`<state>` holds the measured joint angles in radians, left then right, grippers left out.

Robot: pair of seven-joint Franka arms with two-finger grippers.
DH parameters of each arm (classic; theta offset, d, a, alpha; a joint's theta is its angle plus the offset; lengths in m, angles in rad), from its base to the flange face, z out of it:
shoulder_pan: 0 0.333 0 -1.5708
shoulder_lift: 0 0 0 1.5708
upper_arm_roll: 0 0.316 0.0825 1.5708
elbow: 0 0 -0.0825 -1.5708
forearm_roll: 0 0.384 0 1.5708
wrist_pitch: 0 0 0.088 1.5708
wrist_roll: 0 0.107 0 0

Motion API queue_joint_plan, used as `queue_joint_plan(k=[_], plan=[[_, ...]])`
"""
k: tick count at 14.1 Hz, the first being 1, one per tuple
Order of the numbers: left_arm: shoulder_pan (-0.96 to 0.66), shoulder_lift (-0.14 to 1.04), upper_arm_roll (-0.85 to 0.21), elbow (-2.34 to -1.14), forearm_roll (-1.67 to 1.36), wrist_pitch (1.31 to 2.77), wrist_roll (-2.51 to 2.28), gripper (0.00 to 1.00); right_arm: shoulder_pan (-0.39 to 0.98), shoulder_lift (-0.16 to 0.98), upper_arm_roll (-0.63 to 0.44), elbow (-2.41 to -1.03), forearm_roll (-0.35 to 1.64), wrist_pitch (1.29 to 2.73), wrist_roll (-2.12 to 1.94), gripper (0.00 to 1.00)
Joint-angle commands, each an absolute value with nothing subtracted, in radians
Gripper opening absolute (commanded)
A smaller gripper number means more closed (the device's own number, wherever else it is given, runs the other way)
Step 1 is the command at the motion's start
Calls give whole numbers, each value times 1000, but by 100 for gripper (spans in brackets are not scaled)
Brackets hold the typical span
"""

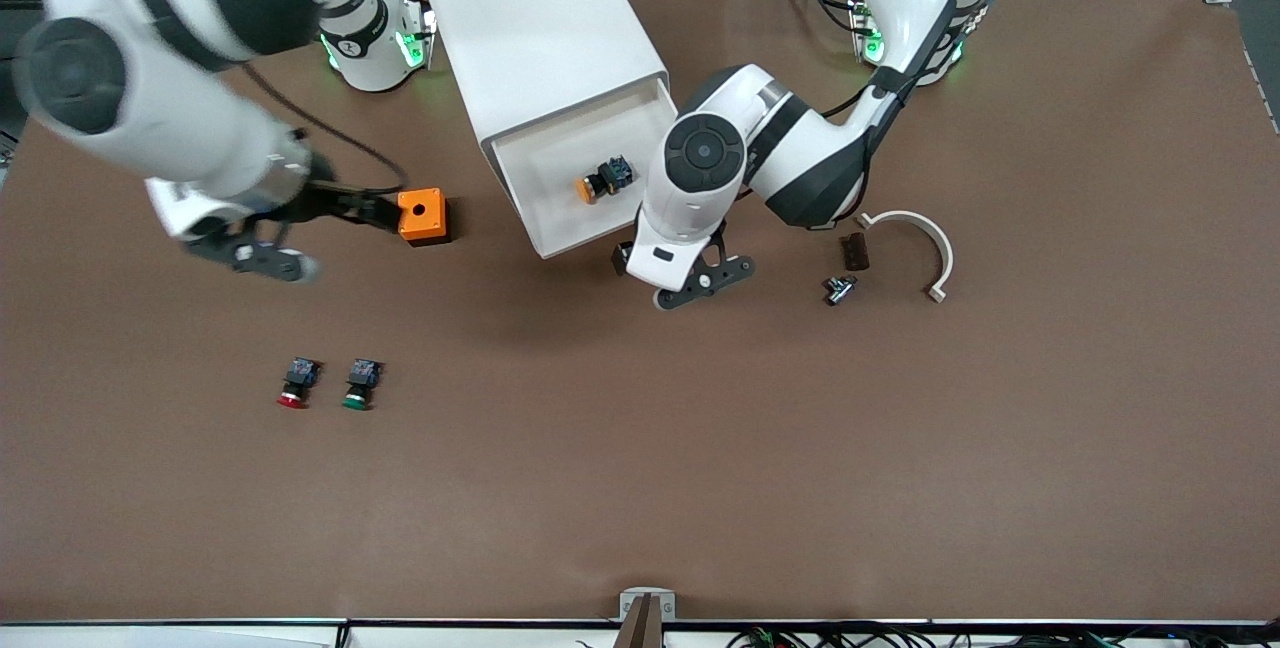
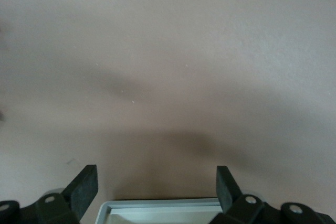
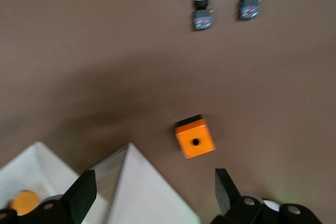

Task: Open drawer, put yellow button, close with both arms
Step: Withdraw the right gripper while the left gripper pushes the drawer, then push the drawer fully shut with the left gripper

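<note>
The white cabinet (image 1: 540, 28) has its top drawer (image 1: 545, 173) pulled out. The yellow button (image 1: 598, 183) lies in it on its side. My left gripper (image 1: 680, 273) is open and empty at the drawer's front corner, toward the left arm's end. In the left wrist view the drawer rim (image 2: 163, 208) shows between the left gripper (image 2: 156, 190) fingers. My right gripper (image 1: 315, 236) hangs open and empty beside the orange box, over the table at the right arm's end. The right wrist view past the right gripper (image 3: 155, 192) shows the cabinet (image 3: 142, 192), the drawer (image 3: 37, 166) and the yellow button (image 3: 23, 203).
An orange box (image 1: 423, 216) (image 3: 195, 138) stands beside the cabinet. A red button (image 1: 293, 383) and a green button (image 1: 360, 384) lie nearer the front camera. A white curved piece (image 1: 933, 230), a dark block (image 1: 854, 251) and a small metal part (image 1: 838, 288) lie toward the left arm's end.
</note>
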<state>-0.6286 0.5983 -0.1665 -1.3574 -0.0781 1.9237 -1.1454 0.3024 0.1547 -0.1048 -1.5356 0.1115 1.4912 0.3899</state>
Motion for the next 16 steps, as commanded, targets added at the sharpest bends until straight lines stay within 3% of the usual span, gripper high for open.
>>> queue_joint_plan(k=[1,6,16], plan=[[-653,584,-169,-1381,-52,1945,-1198,99,160,132,-80,-1519,58,1425,145,100],[-690,586,-170,-1379,-66,1942,-1249,99,45,140,-78,-1465,-8,1394,-75,100],[-781,588,-184,-1381,-115,1853,-1378,99,-23,164,-75,-1450,-43,1393,-90,100]])
